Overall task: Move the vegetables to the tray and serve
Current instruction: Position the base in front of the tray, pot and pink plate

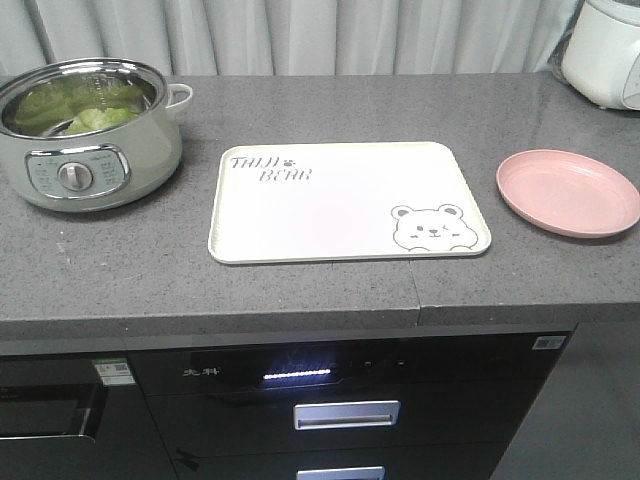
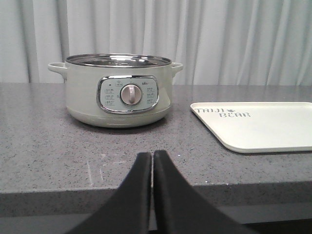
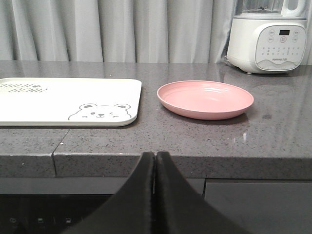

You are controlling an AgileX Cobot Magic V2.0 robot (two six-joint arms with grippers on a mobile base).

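Note:
Green lettuce vegetables [image 1: 85,108] lie inside a pale green electric pot [image 1: 90,150] at the back left of the grey counter. The cream-white tray [image 1: 340,215] with bear drawing sits bare in the counter's middle. In the left wrist view my left gripper [image 2: 152,155] is shut with nothing in it, raised in front of the counter's front edge, facing the pot [image 2: 122,90]; the tray [image 2: 263,126] lies to its right. My right gripper [image 3: 155,156] is shut on nothing above the counter's height, between the tray [image 3: 58,97] and a pink plate [image 3: 204,100]. Neither gripper shows in the front view.
A round pink plate [image 1: 568,192] lies right of the tray. A white appliance [image 1: 603,50] stands at the back right corner. Grey curtains hang behind the counter. Below the counter front are dark drawers with metal handles [image 1: 346,414].

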